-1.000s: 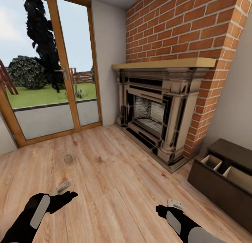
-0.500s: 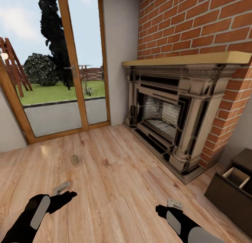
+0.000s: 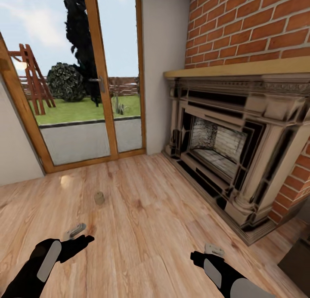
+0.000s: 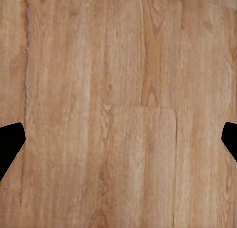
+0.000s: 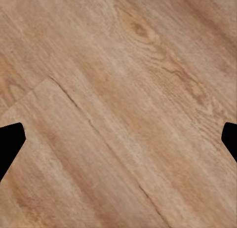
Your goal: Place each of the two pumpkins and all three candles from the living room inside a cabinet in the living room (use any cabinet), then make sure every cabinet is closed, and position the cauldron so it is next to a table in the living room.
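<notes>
Searching appears to be the step in hand: the robot faces a living-room corner, both arms held low over bare wood floor (image 3: 142,229). Well ahead of the right gripper (image 3: 214,249) rises a brick wall with a large fireplace (image 3: 224,147); ahead of the left gripper (image 3: 75,230), glass patio doors (image 3: 82,87) show a garden. A dark cabinet (image 3: 297,259) corner lies off to the right gripper's outer side. A small tan candle (image 3: 99,198) stands on the floor, well ahead of the left gripper. Both grippers are spread wide, holding nothing. Next probably calls for approaching and lowering the left gripper around that candle.
</notes>
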